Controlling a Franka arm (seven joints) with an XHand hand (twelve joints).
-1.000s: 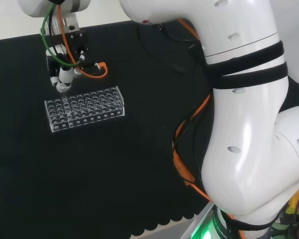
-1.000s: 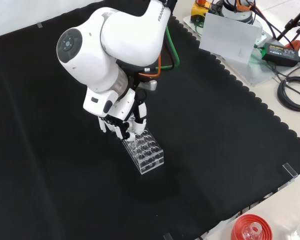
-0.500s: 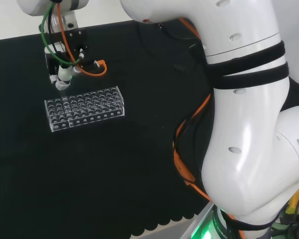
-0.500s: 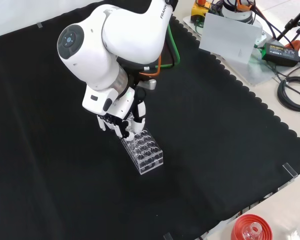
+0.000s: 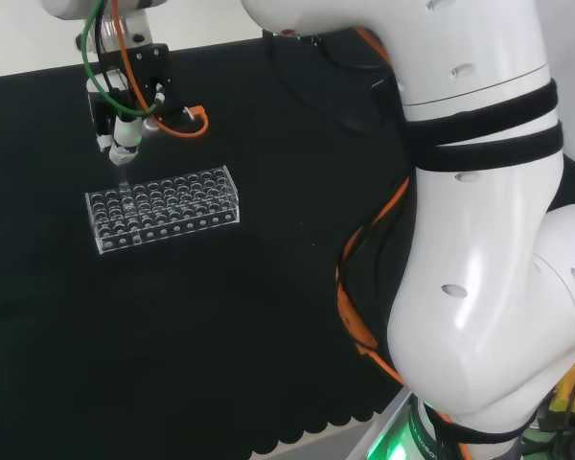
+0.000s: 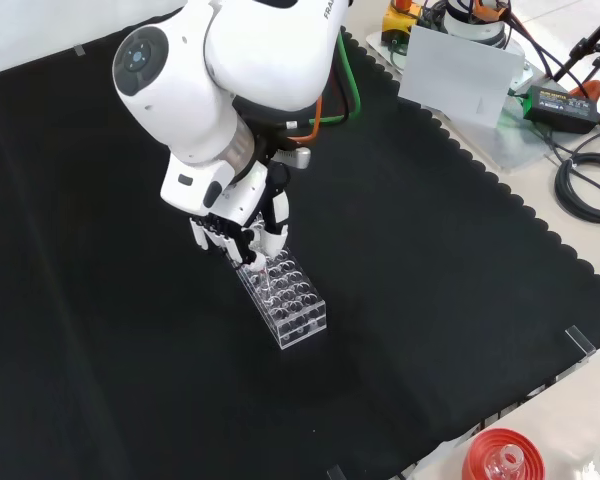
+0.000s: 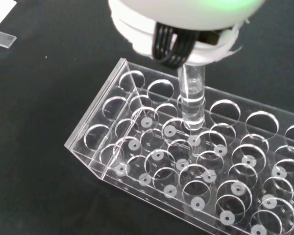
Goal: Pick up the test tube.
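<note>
The black and white robot hand (image 6: 242, 222) is hanging over one end of the clear plastic test tube rack (image 6: 283, 299), its fingers curled around the top of a clear glass test tube (image 7: 191, 100). In the wrist view the tube is standing upright, its lower end just at or in one of the rack's round holes, in a row near the rack's short end; whether it is clear of the hole cannot be told. In the head view the hand (image 5: 125, 134) is sitting above the rack's (image 5: 163, 208) left end, with the tube showing as a faint line beneath the fingers.

The rack is lying on the black cloth (image 6: 430, 300) well inside its borders. In the front view open cloth is stretching out on every side of the rack, widest to the left and below. The cloth's scalloped edge (image 6: 500, 200) is running down the right side, well apart from the rack. A red ribbed ring stand (image 6: 502, 458) is sitting off the cloth at the bottom right corner, far from the hand.
</note>
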